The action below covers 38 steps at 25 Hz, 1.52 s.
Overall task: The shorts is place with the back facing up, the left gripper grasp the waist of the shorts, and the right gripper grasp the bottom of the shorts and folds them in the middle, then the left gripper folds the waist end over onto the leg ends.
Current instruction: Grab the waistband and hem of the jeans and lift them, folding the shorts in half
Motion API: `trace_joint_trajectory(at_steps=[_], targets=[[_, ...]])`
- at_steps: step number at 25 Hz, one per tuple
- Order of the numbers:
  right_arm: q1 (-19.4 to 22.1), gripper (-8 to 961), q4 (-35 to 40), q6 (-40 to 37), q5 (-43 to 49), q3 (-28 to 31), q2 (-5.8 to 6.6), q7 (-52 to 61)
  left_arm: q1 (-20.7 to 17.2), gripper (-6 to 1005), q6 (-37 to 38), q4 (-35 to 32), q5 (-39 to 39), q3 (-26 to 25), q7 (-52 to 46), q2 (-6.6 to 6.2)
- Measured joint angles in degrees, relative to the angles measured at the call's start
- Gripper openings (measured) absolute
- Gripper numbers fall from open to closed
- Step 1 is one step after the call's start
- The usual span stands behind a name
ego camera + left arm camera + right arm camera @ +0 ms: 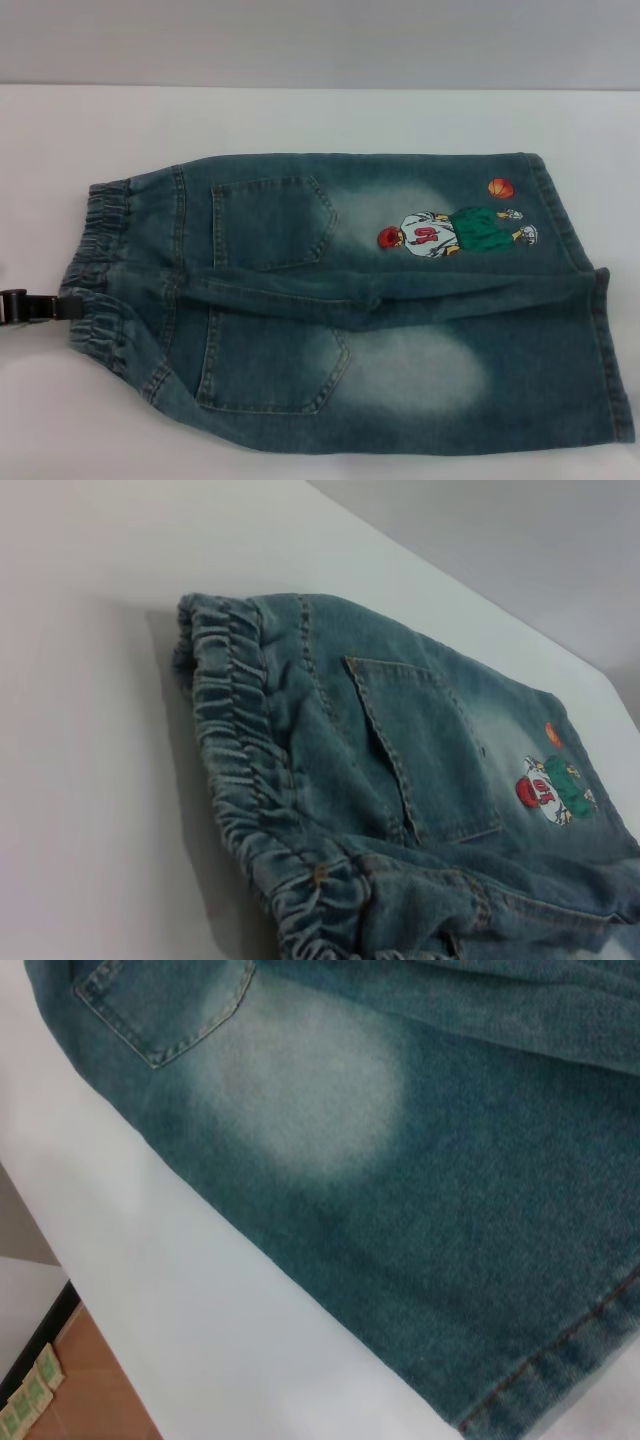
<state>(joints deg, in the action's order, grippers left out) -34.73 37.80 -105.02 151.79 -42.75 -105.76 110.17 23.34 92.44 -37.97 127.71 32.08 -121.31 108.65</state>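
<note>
The shorts (350, 300) lie flat on the white table, back up, with both back pockets showing. The ruffled waist (100, 270) is at the left and the flat leg hems (612, 350) are at the right, near the embroidered player (450, 232). My left gripper (45, 306) reaches in from the left edge and meets the middle of the waistband. In the left wrist view the waist (240, 770) is close up. The right wrist view looks down on one leg of the shorts (430, 1160) and its hem (560, 1350). The right gripper itself is out of view.
The white table (300, 120) extends behind and to the left of the shorts. Its near edge (60, 1260) drops to a brown floor (90, 1380) in the right wrist view. The leg hems lie close to the right border of the head view.
</note>
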Motion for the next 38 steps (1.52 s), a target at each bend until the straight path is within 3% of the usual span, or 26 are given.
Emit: trace_joint_trajectory(at_steps=[38], targets=[[-1.91, 504, -0.63, 2.87, 0.75, -2.87, -1.88, 2.33, 0.92, 38, -0.17, 0.00, 0.18, 0.00, 0.05, -0.29]])
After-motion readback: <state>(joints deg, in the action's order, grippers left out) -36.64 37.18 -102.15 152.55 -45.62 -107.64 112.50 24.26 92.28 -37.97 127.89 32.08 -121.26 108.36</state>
